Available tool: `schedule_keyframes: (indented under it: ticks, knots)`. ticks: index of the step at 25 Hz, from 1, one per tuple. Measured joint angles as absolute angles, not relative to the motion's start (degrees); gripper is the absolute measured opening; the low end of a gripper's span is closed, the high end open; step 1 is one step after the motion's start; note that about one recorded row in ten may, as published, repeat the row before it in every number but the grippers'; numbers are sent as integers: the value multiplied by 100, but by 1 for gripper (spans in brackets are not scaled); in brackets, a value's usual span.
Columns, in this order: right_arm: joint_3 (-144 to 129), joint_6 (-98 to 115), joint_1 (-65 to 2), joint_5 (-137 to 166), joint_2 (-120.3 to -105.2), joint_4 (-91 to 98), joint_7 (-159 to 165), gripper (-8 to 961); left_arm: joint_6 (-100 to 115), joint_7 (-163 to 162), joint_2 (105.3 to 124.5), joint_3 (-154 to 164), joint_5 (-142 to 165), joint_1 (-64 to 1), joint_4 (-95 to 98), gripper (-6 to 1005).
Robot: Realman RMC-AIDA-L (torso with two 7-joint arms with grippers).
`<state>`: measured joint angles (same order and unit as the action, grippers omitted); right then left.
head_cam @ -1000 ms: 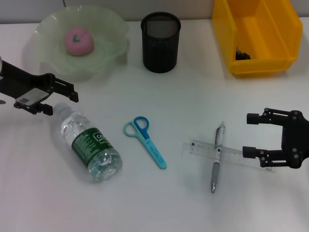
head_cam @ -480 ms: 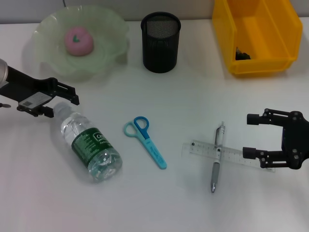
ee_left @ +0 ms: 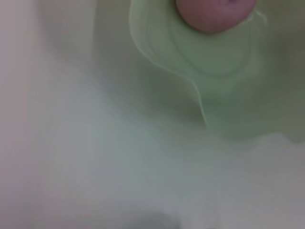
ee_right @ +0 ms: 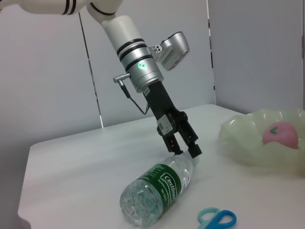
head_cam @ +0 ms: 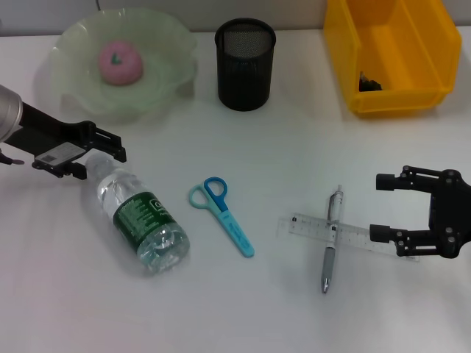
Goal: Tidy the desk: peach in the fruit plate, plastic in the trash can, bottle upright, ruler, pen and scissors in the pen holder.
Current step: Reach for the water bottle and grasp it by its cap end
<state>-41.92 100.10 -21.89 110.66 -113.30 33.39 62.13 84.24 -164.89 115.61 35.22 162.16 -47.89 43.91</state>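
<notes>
The yellow trash bin (head_cam: 388,55) stands well to the right of the mesh pen holder (head_cam: 245,64); the green fruit plate (head_cam: 158,70), holding the peach (head_cam: 120,61), sits to its left. The water bottle (head_cam: 141,221) lies on its side below-left of the holder, the left gripper (head_cam: 101,156) straddling its cap, jaws apart. Below the holder lie the scissors (head_cam: 222,215); to its lower right are the ruler (head_cam: 346,235) and pen (head_cam: 331,240), crossed, with the right gripper (head_cam: 384,207) beside them, open.

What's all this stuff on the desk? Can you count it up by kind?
Stationery: 3, scissors, ruler, pen
Containers: 3, plate, pen holder, yellow bin
Fruit: 1, peach
Bottles: 1, bottle
Total: 8
</notes>
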Motion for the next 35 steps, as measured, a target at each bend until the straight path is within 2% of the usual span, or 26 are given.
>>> schedule_keyframes:
  ticks: [17, 20, 35]
  knots:
    - [-4192, 10019, -2179, 11028, -11334, 3330, 6213, 813, 8081, -16488, 11577, 3852, 16215, -4881, 4163, 793]
    - [-4192, 10020, -2179, 11026, -11332, 3331, 6213, 813, 8054, -16488, 11592, 3959, 16215, -4906, 4163, 700]
    - [-4181, 10089, -2179, 11026, -11329, 3357, 6213, 813, 8012, -16485, 11646, 4032, 16215, -4960, 4102, 633]
